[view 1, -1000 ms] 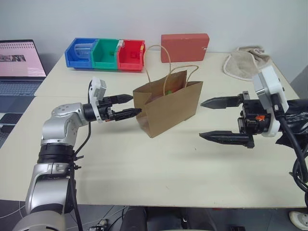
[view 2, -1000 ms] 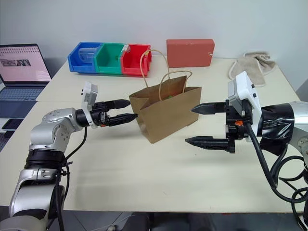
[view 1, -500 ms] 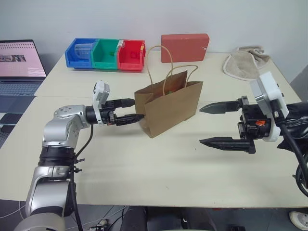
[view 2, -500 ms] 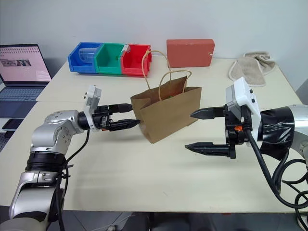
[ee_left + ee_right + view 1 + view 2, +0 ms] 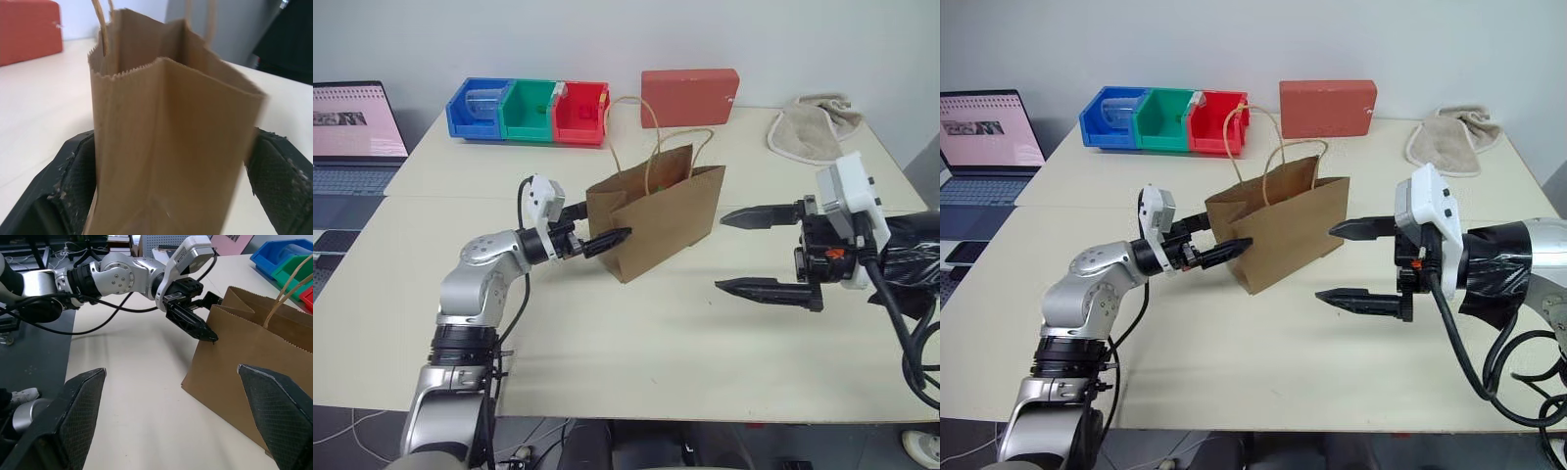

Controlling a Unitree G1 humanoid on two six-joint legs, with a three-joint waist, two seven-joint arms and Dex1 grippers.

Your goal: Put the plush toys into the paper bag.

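The plain brown kraft paper bag stands upright mid-table, its narrow creased end between the left gripper's wide-spread black fingers; the right gripper hovers beside it, jaws wide, empty.

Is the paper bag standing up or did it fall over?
Standing up. The paper bag rests on its base on the table, mouth open upward, handles sticking up.

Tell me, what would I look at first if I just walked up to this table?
Probably the brown paper bag standing upright in the middle of the pale table, its loop handles sticking up. The left gripper has its black fingers open around the bag's near end, one on each side. The right gripper hangs wide open on the bag's other side, apart from it.
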